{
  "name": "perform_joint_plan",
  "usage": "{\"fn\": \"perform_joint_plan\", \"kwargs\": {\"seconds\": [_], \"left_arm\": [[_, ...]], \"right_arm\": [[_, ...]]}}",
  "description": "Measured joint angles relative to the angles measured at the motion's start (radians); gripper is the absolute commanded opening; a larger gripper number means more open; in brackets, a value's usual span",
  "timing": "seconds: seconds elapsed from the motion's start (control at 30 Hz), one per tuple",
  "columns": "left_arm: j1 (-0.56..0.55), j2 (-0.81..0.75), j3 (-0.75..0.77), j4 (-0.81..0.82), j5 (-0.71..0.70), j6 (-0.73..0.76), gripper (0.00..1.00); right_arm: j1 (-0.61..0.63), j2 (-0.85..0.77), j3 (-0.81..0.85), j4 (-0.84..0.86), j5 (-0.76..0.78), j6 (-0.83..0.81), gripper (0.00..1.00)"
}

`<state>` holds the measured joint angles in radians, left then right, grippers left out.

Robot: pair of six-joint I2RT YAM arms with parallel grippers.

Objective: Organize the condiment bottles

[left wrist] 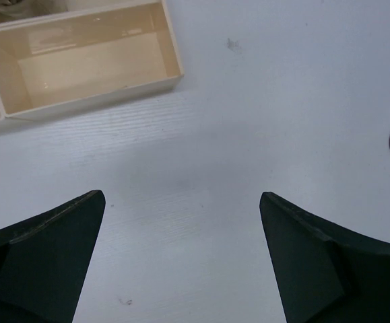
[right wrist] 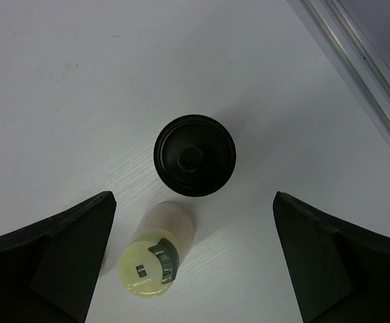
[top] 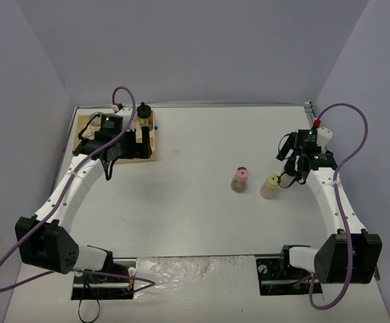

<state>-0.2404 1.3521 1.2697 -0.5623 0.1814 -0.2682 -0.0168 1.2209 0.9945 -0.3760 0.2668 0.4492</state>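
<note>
Wide-spread fingers of the right hand (right wrist: 192, 198) are filling the wrist view, gripping nothing, while the left hand (left wrist: 181, 202) is gaping just as empty over the surface (left wrist: 282, 101) beside the wooden tray (left wrist: 174, 64). Between the right fingers a black-capped bottle (right wrist: 195, 156) is standing on the surface, untouched, with a yellow-green-capped bottle (right wrist: 155, 259) crowding just beside it. I'm reckoning these small glass bottles are rigid, smooth, slightly slippery and breakable, so I'm planning on pinching the black-capped one squarely around its body below the cap, keeping clear of its neighbour.
</note>
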Motion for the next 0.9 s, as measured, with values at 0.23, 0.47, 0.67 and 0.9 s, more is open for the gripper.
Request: {"fn": "perform_joint_plan", "kwargs": {"seconds": [0.23,0.47,0.67,0.9], "left_arm": [[-0.033,-0.018,-0.01,-0.032,0.0,0.007,0.97],[-0.056,-0.044,-0.01,-0.046,-0.017,0.027,0.97],[-0.072,-0.047,-0.011,-0.062,-0.031,0.032,0.97],[-0.08,-0.047,-0.011,-0.064,-0.034,0.033,0.97]], "right_arm": [[-0.023,0.096,-0.027,0.042,-0.022,0.005,0.96],[-0.023,0.171,-0.071,0.116,-0.029,0.019,0.84],[-0.023,0.242,-0.071,0.17,-0.025,0.021,0.74],[-0.024,0.266,-0.071,0.196,0.002,0.01,0.44]]}}
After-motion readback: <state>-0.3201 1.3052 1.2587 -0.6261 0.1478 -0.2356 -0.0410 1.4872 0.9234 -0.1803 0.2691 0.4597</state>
